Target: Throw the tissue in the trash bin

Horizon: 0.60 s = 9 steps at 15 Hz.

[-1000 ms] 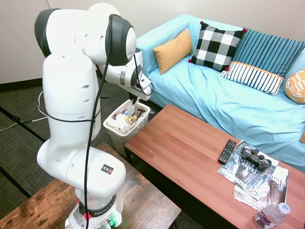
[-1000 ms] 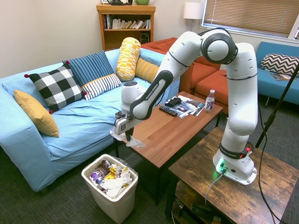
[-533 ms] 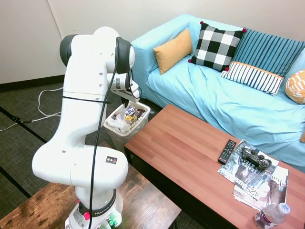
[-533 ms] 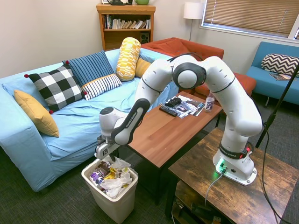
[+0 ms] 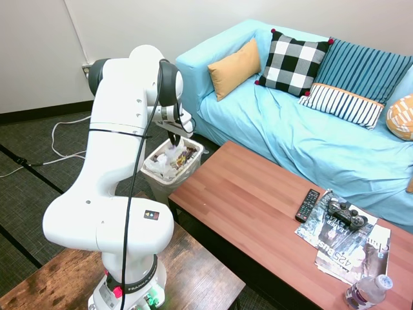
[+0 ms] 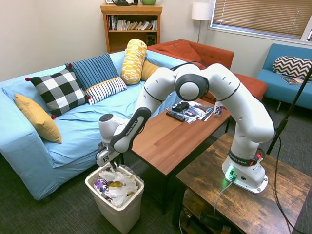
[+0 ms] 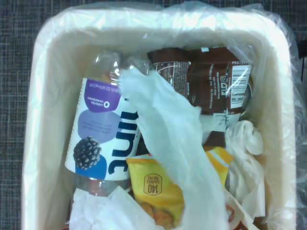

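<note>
White paper crosses the middle of what I see from the wrist: the tissue (image 7: 175, 143) runs long and twisted across the top of the trash bin (image 7: 38, 120), over a clear bottle (image 7: 103, 129) with a purple-and-white label, a brown wrapper (image 7: 211, 79) and a yellow snack packet (image 7: 156, 189). My gripper (image 6: 111, 167) hangs straight down just over the bin's mouth, and my fingers (image 5: 175, 137) are nearly closed — whether they touch the tissue I cannot tell, since it reaches the bottom edge of the wrist view and no outside view makes it clear. The bin stands on the dark carpet at the near-left corner of the long wooden coffee table (image 5: 258, 200), just off that table's left end. Farther along the table, toward its right end, lie a black remote control (image 5: 308, 205), a game controller (image 5: 346, 214) resting on glossy magazines (image 5: 352, 248), and a small water bottle (image 5: 368, 292). Beyond, on the sofa, sit a mustard cushion (image 5: 235, 68), a black-and-white checked cushion (image 5: 294, 62) and striped ones — all well apart from me.
</note>
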Motion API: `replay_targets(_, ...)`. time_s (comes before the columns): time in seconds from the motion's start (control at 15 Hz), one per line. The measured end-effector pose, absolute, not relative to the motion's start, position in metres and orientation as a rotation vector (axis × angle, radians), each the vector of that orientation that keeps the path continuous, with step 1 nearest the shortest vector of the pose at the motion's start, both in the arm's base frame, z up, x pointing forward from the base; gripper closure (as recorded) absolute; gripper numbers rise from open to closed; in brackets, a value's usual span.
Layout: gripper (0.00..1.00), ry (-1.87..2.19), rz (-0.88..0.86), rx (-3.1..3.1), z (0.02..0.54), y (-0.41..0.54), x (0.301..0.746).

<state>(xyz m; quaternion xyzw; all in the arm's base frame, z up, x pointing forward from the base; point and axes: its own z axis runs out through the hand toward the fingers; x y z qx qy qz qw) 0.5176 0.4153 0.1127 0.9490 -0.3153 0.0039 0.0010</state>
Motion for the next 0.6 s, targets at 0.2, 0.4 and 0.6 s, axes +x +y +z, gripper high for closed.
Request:
replay_targets(0.2,0.0,-1.003,0.011,2.973,0.116,0.408,0.524)
replay_targets(0.4,0.0,-1.014,0.009,2.963,0.12,0.402,0.526)
replay_targets(0.6,0.0,-1.018,0.005,2.959,0.128,0.399,0.525)
